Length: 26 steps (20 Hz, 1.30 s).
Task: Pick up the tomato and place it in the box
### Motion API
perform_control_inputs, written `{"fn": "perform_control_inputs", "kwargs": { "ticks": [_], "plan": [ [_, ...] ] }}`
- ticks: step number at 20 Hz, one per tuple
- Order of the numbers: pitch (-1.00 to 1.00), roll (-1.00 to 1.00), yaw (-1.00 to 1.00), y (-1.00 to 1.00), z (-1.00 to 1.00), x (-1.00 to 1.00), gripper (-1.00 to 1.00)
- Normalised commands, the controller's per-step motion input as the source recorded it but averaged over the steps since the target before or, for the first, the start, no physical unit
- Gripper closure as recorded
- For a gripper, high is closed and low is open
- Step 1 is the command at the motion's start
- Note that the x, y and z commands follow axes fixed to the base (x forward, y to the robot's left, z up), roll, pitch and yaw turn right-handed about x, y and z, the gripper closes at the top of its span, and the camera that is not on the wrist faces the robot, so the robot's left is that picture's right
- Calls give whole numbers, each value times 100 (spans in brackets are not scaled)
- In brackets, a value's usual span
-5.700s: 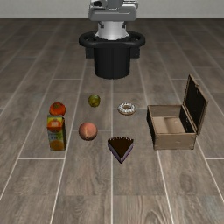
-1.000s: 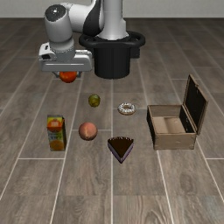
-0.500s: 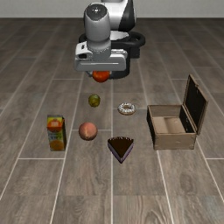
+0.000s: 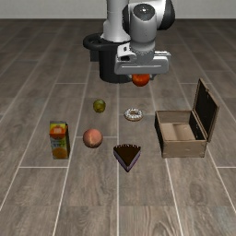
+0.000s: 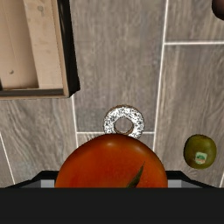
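Gripper: the gripper [image 4: 140,74] hangs in the air above the floor, its fingers pinching the tomato from two sides. In the wrist view, the fruit sits right at the fingertips.

Tomato: the tomato [image 4: 140,80] is in the grasp, clear of the floor and directly under the gripper. It is red and round, with its green stalk end [image 5: 137,175] facing the wrist camera.

Box: the box [image 4: 181,147] stands open on the floor, well apart from the gripper, off toward the exterior view's right and below it. Its lid [image 4: 206,106] is raised on the side away from the gripper, so the near side is open to approach. In the wrist view its wooden rim [image 5: 35,90] lies beyond the ring and off to one side.

Between: a small pale ring [image 4: 135,113] lies on the floor almost under the gripper, and a green fruit [image 5: 200,150] lies on the side away from the box. Neither stands in the way at this height.

Step in hand: the lift looks done and the placing is not.

What the next move turns on: a sideways travel toward the box, stopping short of the lid, and a descent only once the tomato is over the opening.
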Motion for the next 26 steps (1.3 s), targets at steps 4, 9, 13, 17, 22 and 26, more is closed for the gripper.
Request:
{"fn": "perform_control_inputs", "kwargs": {
  "ticks": [4,9,13,17,22,26],
  "plan": [
    [0,0,0,100,0,0,100],
    [0,0,0,100,0,0,100],
    [0,0,0,25,0,75,100],
    [0,0,0,0,0,100,100],
    [0,0,0,0,0,100,100],
    [0,0,0,0,0,0,-100]
  ]
}}
